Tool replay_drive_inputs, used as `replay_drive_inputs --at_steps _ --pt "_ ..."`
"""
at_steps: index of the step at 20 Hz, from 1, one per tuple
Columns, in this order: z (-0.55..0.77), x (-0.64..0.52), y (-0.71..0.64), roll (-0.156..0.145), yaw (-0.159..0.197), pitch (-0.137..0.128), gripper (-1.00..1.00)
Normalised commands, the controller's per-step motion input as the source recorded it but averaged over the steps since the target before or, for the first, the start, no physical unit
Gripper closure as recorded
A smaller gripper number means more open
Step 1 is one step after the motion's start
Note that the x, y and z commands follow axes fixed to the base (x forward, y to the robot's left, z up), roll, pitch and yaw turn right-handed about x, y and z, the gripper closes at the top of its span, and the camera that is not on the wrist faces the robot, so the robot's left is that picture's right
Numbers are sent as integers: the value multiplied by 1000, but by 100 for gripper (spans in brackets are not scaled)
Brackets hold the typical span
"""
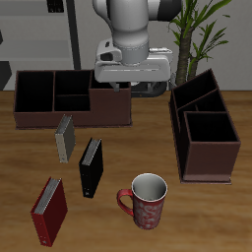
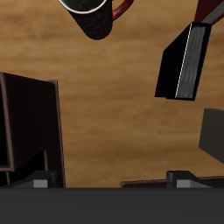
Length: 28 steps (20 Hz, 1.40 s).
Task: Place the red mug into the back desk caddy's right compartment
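The red mug [image 1: 148,200] with its pale floral pattern stands upright near the table's front edge, handle turned toward the red book. It also shows in the wrist view [image 2: 94,16]. The back desk caddy [image 1: 69,116] lies broadside at the back of the table, and a part of it shows in the wrist view [image 2: 31,131]. Its right compartment [image 1: 108,98] is the end section partly hidden under my gripper. My gripper [image 1: 133,89] hangs open and empty above the table beside that end, far from the mug. Its fingertips [image 2: 39,182] stand wide apart.
A second caddy [image 1: 202,133] stands end-on at the other side. A grey book [image 1: 65,138], a black book [image 1: 91,165] and a red book [image 1: 49,209] lie between the back caddy and the front edge. The black book also shows in the wrist view [image 2: 184,61].
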Motion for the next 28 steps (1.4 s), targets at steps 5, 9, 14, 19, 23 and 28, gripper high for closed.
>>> replay_drive_inputs --at_steps 5,9,14,19,23,28 --pt "121 471 333 -9 -22 -13 -100" --pt "132 313 296 15 3 -27 -100" --pt "105 258 244 7 -6 -28 -100" --pt "83 427 125 -12 -8 -32 -100" --pt "13 400 62 -22 11 -28 -100" --pt "27 239 27 -2 2 -32 -100"
